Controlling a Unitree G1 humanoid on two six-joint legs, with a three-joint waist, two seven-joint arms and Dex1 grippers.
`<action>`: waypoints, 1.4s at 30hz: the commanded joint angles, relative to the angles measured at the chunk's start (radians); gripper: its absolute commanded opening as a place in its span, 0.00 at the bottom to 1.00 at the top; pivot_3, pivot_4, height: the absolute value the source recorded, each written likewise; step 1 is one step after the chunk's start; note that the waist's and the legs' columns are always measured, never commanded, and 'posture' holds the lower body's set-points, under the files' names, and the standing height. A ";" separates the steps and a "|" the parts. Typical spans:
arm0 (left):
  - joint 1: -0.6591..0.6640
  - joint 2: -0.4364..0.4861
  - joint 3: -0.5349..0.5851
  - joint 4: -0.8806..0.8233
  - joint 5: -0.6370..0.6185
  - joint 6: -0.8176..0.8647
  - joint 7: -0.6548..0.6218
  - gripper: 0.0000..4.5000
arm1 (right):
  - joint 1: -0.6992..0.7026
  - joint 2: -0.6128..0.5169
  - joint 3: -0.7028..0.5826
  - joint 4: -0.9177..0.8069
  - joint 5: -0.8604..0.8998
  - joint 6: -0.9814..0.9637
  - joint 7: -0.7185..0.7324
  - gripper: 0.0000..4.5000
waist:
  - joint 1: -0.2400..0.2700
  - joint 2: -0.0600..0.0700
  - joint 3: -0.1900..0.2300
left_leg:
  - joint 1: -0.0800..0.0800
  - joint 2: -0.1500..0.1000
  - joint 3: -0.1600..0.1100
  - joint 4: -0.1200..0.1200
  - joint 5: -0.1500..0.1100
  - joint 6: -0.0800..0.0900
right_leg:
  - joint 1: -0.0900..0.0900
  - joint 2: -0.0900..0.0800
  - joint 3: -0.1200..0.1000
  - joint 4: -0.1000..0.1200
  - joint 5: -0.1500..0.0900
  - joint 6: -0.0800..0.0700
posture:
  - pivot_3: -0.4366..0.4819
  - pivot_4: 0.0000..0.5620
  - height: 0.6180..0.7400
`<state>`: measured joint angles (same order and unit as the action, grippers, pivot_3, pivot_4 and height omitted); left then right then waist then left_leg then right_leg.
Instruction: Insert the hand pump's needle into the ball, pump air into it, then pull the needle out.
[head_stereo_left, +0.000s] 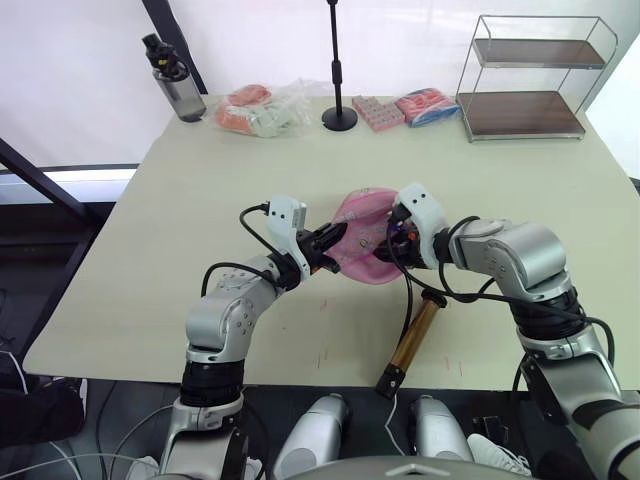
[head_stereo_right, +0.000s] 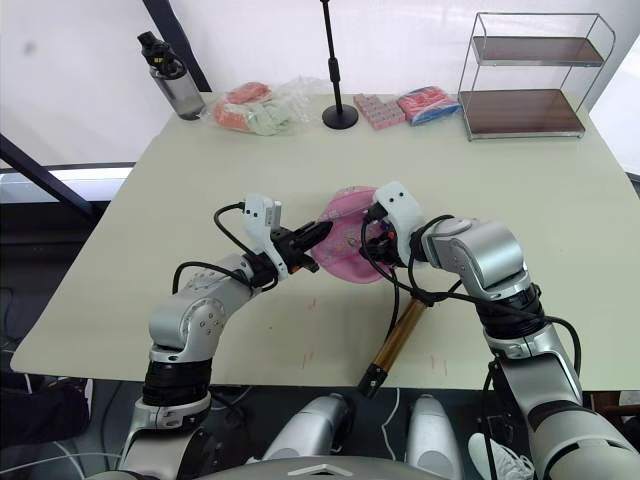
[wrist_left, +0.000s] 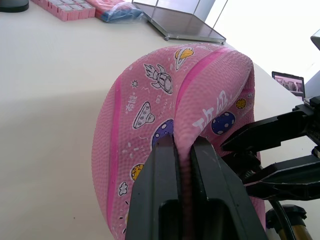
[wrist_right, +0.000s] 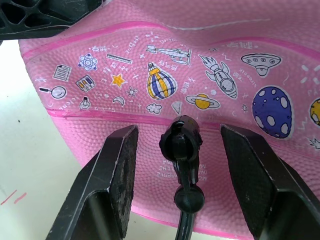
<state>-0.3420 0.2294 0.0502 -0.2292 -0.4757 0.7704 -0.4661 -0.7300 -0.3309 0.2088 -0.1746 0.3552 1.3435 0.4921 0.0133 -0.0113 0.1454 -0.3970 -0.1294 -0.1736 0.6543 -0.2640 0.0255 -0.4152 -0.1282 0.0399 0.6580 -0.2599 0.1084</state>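
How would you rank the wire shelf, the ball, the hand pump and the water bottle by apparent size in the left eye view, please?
1. wire shelf, clearly the largest, though farthest away.
2. ball, partly hidden by both grippers.
3. hand pump and water bottle look similar; the pump sits nearer the camera, so I won't rank them.

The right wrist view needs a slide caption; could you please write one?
Open right pincer straddling the hose plugged into the flat pink ball.
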 joint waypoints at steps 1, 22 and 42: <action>0.033 -0.002 -0.046 0.022 -0.001 0.033 -0.002 0.00 | -0.030 0.000 -0.010 -0.014 0.010 -0.022 0.003 0.61 | 0.000 0.000 0.000 | 0.000 0.000 0.000 0.000 0.000 0.000 | 0.000 0.000 0.000 0.000 0.000 0.000 | 0.48 0.27 0.96; 0.038 0.000 -0.045 0.022 -0.001 0.028 0.000 0.00 | -0.040 -0.025 0.044 -0.004 -0.005 -0.030 0.003 0.08 | -0.002 0.000 0.000 | 0.001 0.000 0.000 0.001 0.000 0.000 | 0.000 0.000 0.000 0.001 0.000 0.000 | 0.48 0.27 0.96; 0.026 -0.004 -0.054 0.032 -0.004 0.024 0.000 0.00 | -0.251 -0.241 0.591 0.065 -0.262 -0.244 0.250 0.08 | -0.001 -0.001 -0.001 | 0.001 0.000 0.000 0.005 0.000 0.000 | 0.001 0.000 -0.001 0.002 0.000 0.000 | 0.48 0.27 0.96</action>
<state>-0.3396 0.2292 0.0389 -0.2226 -0.4754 0.7600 -0.4580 -0.9805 -0.5589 0.7617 -0.1358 0.1197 1.0940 0.7238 0.0125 -0.0119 0.1445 -0.3962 -0.1292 -0.1736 0.6594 -0.2639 0.0253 -0.4140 -0.1280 0.0386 0.6596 -0.2594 0.1083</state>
